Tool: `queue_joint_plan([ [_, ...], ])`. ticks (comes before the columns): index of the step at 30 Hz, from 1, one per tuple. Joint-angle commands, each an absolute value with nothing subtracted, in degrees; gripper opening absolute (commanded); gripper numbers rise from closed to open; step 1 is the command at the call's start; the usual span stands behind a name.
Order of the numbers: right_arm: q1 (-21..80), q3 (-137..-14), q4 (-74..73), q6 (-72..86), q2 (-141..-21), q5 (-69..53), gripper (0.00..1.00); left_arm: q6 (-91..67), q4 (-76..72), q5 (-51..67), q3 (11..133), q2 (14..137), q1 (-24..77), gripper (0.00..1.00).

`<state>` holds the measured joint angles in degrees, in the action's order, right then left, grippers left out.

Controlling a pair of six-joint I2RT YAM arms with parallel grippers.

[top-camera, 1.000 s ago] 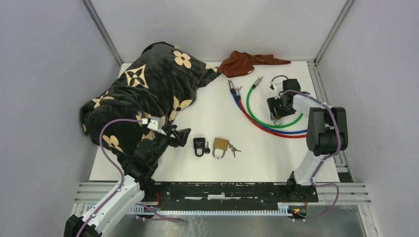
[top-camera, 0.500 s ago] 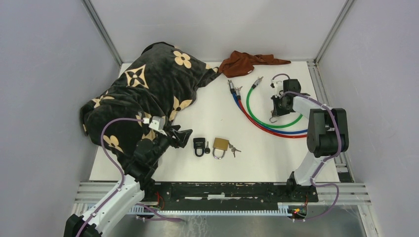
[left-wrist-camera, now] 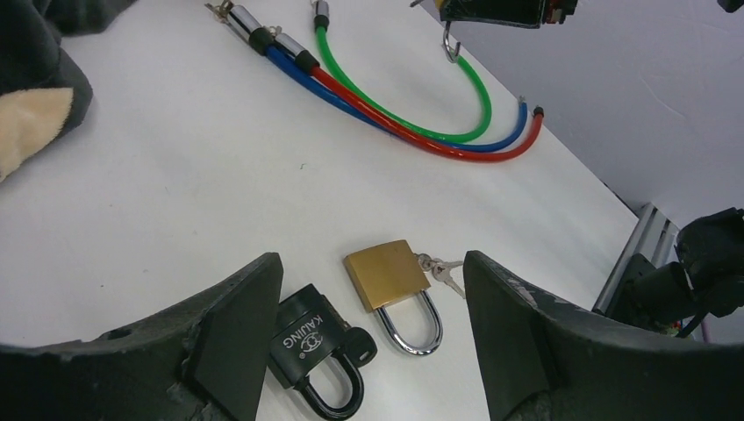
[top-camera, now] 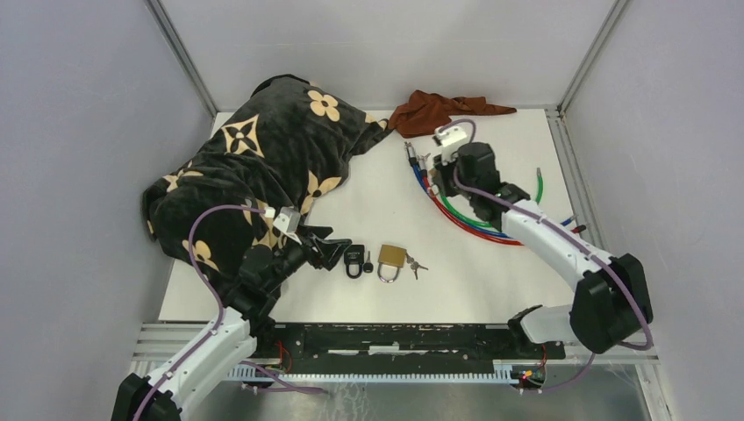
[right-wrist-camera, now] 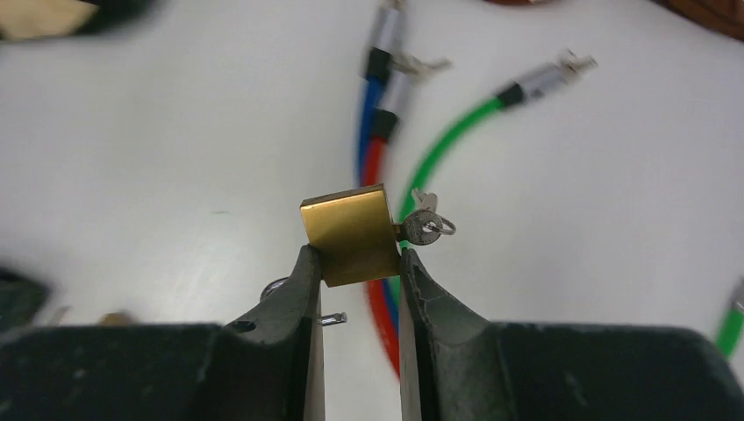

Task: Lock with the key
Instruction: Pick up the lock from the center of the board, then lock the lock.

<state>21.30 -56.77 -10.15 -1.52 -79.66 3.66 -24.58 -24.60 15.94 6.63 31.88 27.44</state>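
— Near the front edge of the counter (top-camera: 474, 289), what did you see?
— The left end effector (top-camera: 333, 252) was spread wide and empty, just beside a black padlock (top-camera: 354, 260). A brass padlock (top-camera: 392, 260) lay to the right of that, with keys (top-camera: 416, 265) at its side.
— And farther back?
— Above the coloured cables (left-wrist-camera: 439, 145), the right end effector (right-wrist-camera: 358, 263) was clamped on a second brass padlock (right-wrist-camera: 351, 230), held off the counter, with a key (right-wrist-camera: 425, 226) sticking from its side. A brown cloth (top-camera: 439, 110) lay beyond.

My left gripper (top-camera: 332, 252), jaws spread, sits just left of the black padlock (top-camera: 354, 260); the brass padlock (top-camera: 392, 258) lies just right of that, keys (top-camera: 416, 265) at its right side; my right gripper (top-camera: 443, 180) hangs over the coloured cables (top-camera: 487, 231), farther back.
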Motion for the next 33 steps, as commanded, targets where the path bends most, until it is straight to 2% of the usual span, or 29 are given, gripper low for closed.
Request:
queue_joint_plan([
  [1, 35.08, -54.21, -1.04, 6.88, -74.38, 7.98, 0.0, -25.88, -28.12, 19.45, 6.17, 30.48, 27.34, 0.82],
  [8, 56.27, -57.48, 7.05, 11.37, -78.03, 13.79, 0.0, -26.37, -28.7, 20.9, 5.98, 28.69, 27.52, 0.86],
  [14, 64.08, -61.88, 10.03, 11.57, -82.62, 15.89, 0.0, -26.54, -28.8, 21.3, 5.89, 27.6, 27.53, 0.86],
  [17, 66.57, -63.91, 9.91, 10.97, -84.47, 16.27, 0.0, -26.5, -28.43, 20.3, 5.89, 27.51, 27.49, 0.82],
  [20, 67.25, -64.37, 10.06, 10.77, -84.9, 17.01, 0.0, -26.63, -28.44, 20.78, 5.89, 27.32, 27.53, 0.7],
  [24, 67.4, -64.17, 10.14, 10.35, -84.24, 17.63, 0.0, -26.54, -28.47, 19.96, 5.89, 27.17, 27.51, 0.46],
  [26, 67.49, -64.01, 10.11, 10.13, -83.95, 17.93, 0.0, -26.55, -28.46, 19.98, 5.97, 27.08, 27.52, 0.31],
  [28, 67.5, -63.76, 10.1, 10.02, -83.81, 17.89, 0.0, -26.35, -28.49, 19.67, 5.98, 26.86, 27.51, 0.09],
  [29, 67.44, -63.7, 9.95, 9.96, -83.8, 17.65, 0.0, -26.15, -28.53, 19.54, 6.03, 26.77, 27.51, 0.03],
  [33, 67.4, -63.75, 9.18, 7.82, -83.51, 13.75, 0.02, -25.84, -28.46, 19.68, 6.06, 26.5, 27.52, 0.02],
])
